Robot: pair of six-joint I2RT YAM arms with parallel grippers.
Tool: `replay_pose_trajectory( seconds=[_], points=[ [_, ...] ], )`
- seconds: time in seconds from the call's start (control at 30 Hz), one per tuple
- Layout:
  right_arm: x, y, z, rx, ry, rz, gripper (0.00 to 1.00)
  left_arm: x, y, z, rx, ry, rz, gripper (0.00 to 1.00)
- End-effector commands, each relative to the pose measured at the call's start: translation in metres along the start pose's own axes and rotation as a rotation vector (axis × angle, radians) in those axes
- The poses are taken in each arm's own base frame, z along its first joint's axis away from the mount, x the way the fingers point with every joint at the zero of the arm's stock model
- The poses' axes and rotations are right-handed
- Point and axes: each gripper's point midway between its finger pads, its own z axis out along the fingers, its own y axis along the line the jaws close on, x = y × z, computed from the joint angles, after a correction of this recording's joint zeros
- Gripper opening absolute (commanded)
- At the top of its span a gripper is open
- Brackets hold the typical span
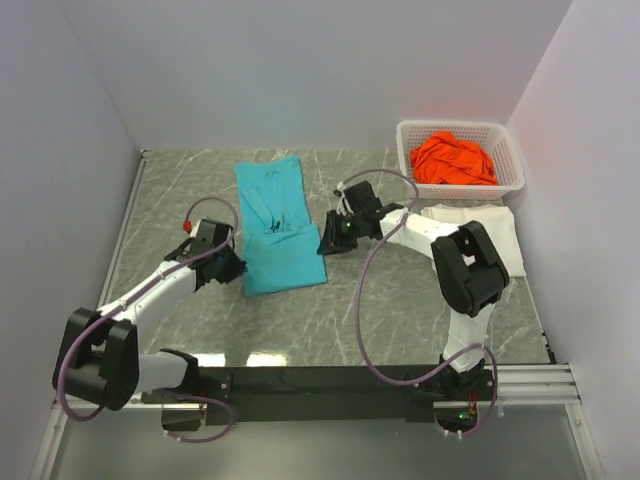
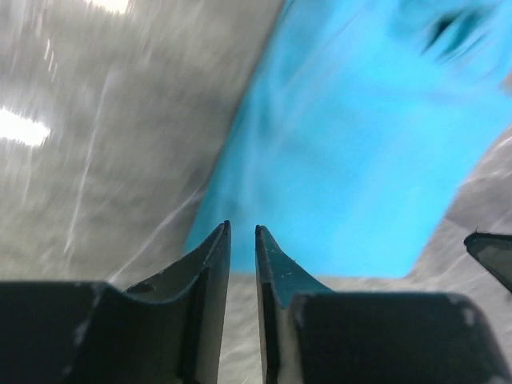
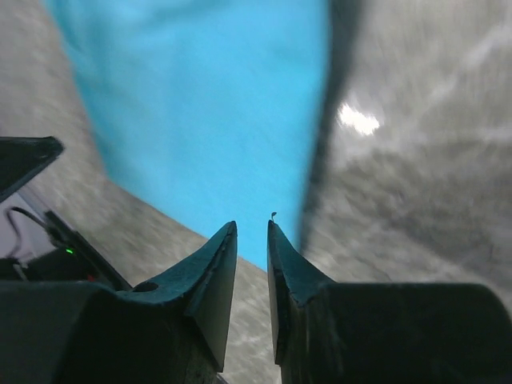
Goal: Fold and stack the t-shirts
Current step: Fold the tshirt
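Left of centre: left pincer [image 2: 242, 232], narrowly parted, empty, beside teal t-shirt [image 1: 280, 235] lying on counter [image 1: 180, 190]. Centre: right pincer [image 3: 252, 226], likewise parted, empty. Right: white t-shirt [image 1: 505, 228]. Upper right: orange t-shirt [image 1: 455, 160] in basket [image 1: 460, 127].

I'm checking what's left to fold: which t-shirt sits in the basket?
The orange t-shirt, bunched inside the white lattice basket; the teal t-shirt and the white t-shirt lie outside it on the table.
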Motion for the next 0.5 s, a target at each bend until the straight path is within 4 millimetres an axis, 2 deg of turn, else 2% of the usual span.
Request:
replay_pose_trajectory(
  seconds=[0.0, 0.03, 0.07, 0.13, 0.17, 0.2, 0.23, 0.27, 0.33, 0.43, 0.47],
  points=[
    [-0.055, 0.033, -0.015, -0.092, -0.128, -0.069, 0.29, -0.044, -0.047, -0.002, 0.134, -0.092, 0.022, 0.24],
    [-0.071, 0.039, -0.017, -0.113, -0.161, -0.077, 0.28, -0.047, -0.053, 0.001, 0.147, -0.085, 0.026, 0.23],
    [-0.075, 0.038, -0.011, -0.123, -0.155, -0.068, 0.27, -0.051, -0.054, 0.013, 0.142, -0.077, 0.026, 0.21],
    [-0.092, 0.039, -0.004, -0.139, -0.175, -0.067, 0.27, -0.066, -0.063, 0.02, 0.157, -0.094, 0.028, 0.17],
    [-0.097, 0.039, -0.001, -0.141, -0.176, -0.065, 0.26, -0.064, -0.062, 0.032, 0.144, -0.069, 0.029, 0.16],
    [-0.102, 0.038, 0.002, -0.147, -0.174, -0.061, 0.25, -0.073, -0.071, 0.035, 0.167, -0.083, 0.034, 0.15],
    [-0.112, 0.042, 0.002, -0.157, -0.188, -0.065, 0.25, -0.074, -0.072, 0.04, 0.162, -0.079, 0.034, 0.14],
    [-0.112, 0.036, 0.013, -0.153, -0.171, -0.053, 0.25, -0.073, -0.067, 0.053, 0.139, -0.057, 0.031, 0.12],
    [-0.12, 0.035, 0.018, -0.164, -0.177, -0.049, 0.25, -0.08, -0.069, 0.063, 0.136, -0.063, 0.033, 0.1],
    [-0.119, 0.013, 0.042, -0.147, -0.148, -0.004, 0.24, -0.084, -0.058, 0.082, 0.111, -0.052, 0.003, 0.07],
    [-0.121, 0.004, 0.045, -0.135, -0.151, 0.014, 0.24, -0.085, -0.048, 0.089, 0.095, -0.038, -0.022, 0.07]
  ],
)
